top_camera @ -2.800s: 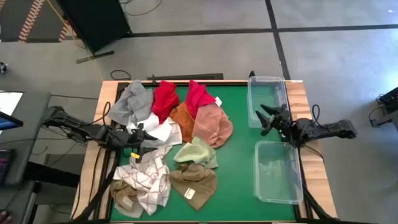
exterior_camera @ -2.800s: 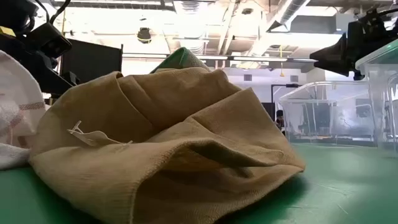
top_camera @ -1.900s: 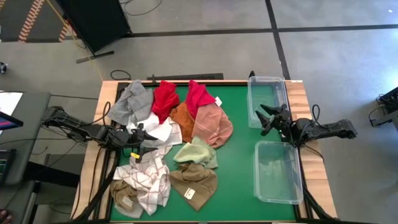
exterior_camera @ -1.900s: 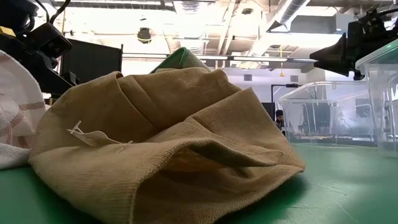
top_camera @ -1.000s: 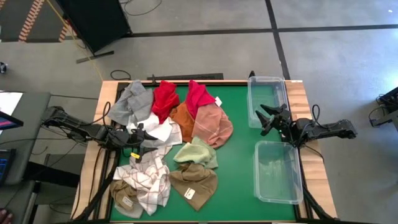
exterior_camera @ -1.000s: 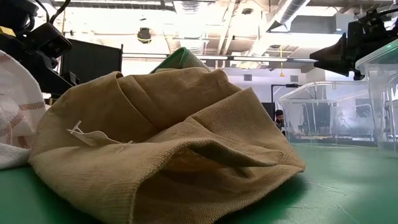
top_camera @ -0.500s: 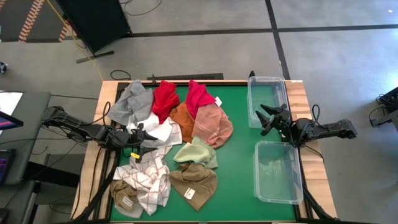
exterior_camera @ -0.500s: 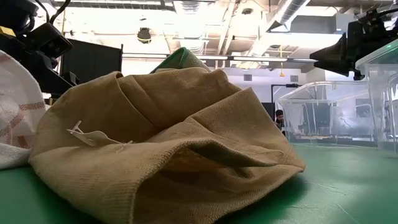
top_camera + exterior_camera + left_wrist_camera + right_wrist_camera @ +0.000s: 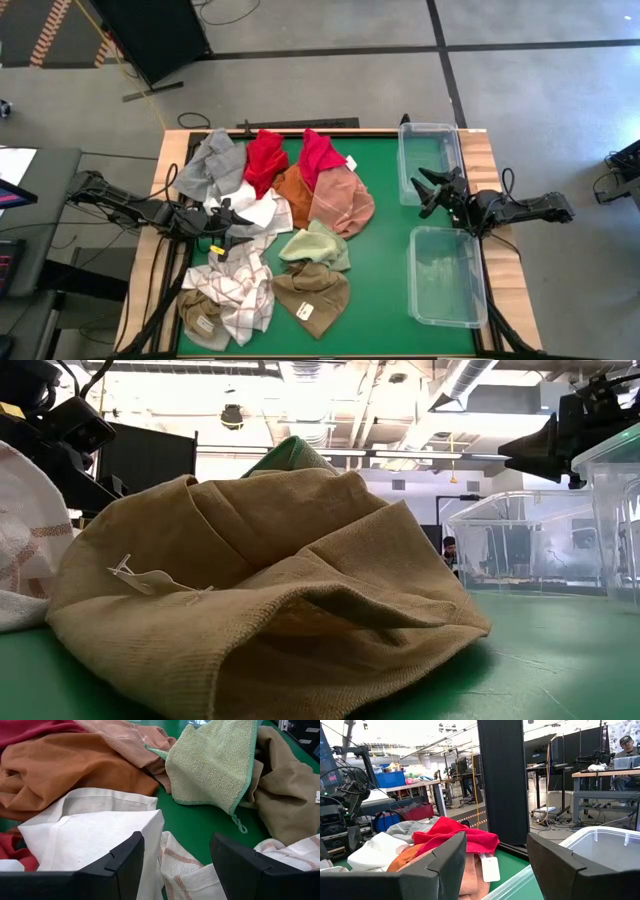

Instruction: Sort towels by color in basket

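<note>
Cloth towels (image 9: 270,235) heaped; both tools open, empty

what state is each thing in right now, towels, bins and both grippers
left gripper: open, empty, over the white towel
right gripper: open, empty, between the two bins
far clear bin: upright, empty
near clear bin: upright, empty
red towels: crumpled, at the far side of the pile
pale green towel: crumpled, partly over the tan towel
checked towel: crumpled, unsorted
grey towel: crumpled, unsorted
</note>
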